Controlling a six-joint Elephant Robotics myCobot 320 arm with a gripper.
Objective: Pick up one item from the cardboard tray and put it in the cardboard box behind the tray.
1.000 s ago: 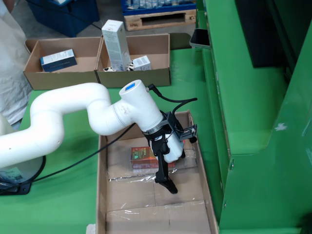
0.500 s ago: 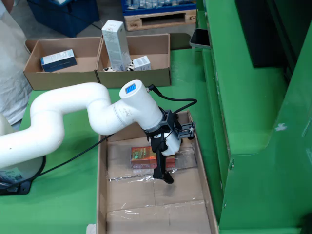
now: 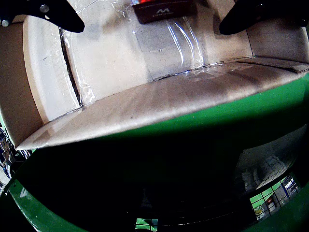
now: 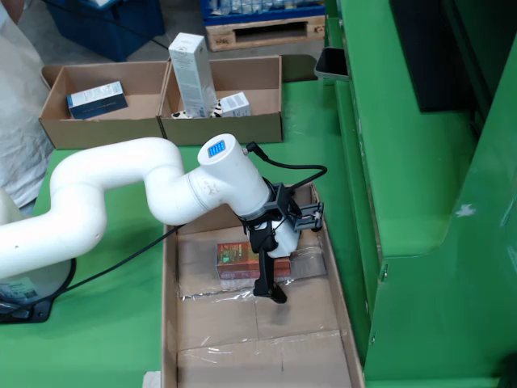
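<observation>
Arm (image 4: 121, 190) is reaching over the cardboard tray (image 4: 171, 323) on the green counter (image 4: 97, 323), gripper (image 4: 272, 288) pointed down at the tray floor. Jaws are open: in the gripper view the two black fingers (image 3: 55, 14) sit well apart at the top left and top right corners, with nothing between them. Target item is a red-brown box (image 4: 237, 260) lying flat in the tray's far half, partly hidden by the gripper in the fixed view; in the gripper view only its near edge shows (image 3: 161, 10) at top centre, between the fingers, with a white logo on it. Can't tell whether the fingertips touch the tray floor or the box. Clear tape strips (image 3: 181, 46) run across the tray floor. Behind the tray, two cardboard boxes side by side: the left box (image 4: 101, 125) in the fixed view holds a blue-and-white carton (image 4: 96, 100); the right box (image 4: 226, 125) holds a tall white carton (image 4: 191, 74) standing upright and a smaller white one (image 4: 235, 104) beside it. Black cable (image 4: 121, 271) trails from the wrist across the counter to the arm base.
</observation>
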